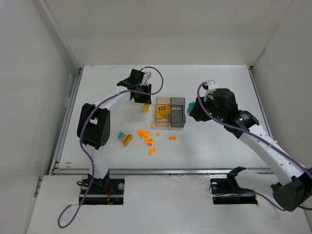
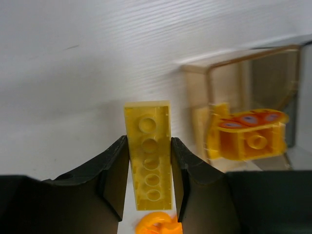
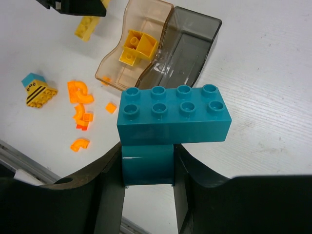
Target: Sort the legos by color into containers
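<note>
A: Left gripper [image 2: 149,144]?
B: Jaws narrow, pressed on both long sides of the flat yellow brick [image 2: 147,158]. The brick sits at 9 o'clock of the amber bin [image 1: 163,98], close beside it. It's off the table [image 1: 219,87].
A: Right side?
B: Right gripper [image 3: 147,156] is clamped on the lower block of a teal brick [image 3: 173,114], at 3 o'clock of the grey bin [image 3: 192,53], just outside its wall.
A: How should the yellow one be handled?
B: My read: the grip is near one end, so the long end may droop. Lift straight, carry it toward 3 o'clock, clear the amber rim, and release low over the yellow bricks already inside.
A: Risks?
B: Clipping the bin wall and shoving both bins. The orange pieces [image 1: 146,138] at 7 o'clock of the bins are out of the path.
</note>
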### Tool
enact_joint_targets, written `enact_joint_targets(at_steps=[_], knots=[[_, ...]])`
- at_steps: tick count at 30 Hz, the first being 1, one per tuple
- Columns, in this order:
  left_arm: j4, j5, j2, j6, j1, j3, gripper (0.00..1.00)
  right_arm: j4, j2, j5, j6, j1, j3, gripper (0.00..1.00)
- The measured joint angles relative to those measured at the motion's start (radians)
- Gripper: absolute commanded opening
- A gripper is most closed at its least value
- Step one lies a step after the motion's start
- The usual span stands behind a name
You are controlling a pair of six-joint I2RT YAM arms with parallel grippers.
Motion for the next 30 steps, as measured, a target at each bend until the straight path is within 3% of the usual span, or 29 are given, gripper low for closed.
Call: enact_joint_targets(at_steps=[12, 25, 27, 30], knots=[[0.031, 0.185, -0.1, 0.089, -0.138, 0.018, 0.0, -0.043, -0.174, 0.032, 0.043, 0.0, -0.079, 0.01], [0.146, 0.062, -0.105, 0.092, -0.259, -0.099, 0.0, -0.1, -0.292, 0.039, 0.097, 0.0, -0.108, 0.01], [0.163, 0.024, -0.113, 0.071, -0.264, -0.129, 0.03, -0.113, -0.322, 0.039, 0.103, 0.0, -0.108, 0.01], [0.185, -0.01, -0.127, 0.044, -0.266, -0.161, 0.17, -0.126, -0.363, 0.041, 0.116, 0.0, -0.11, 0.01]])
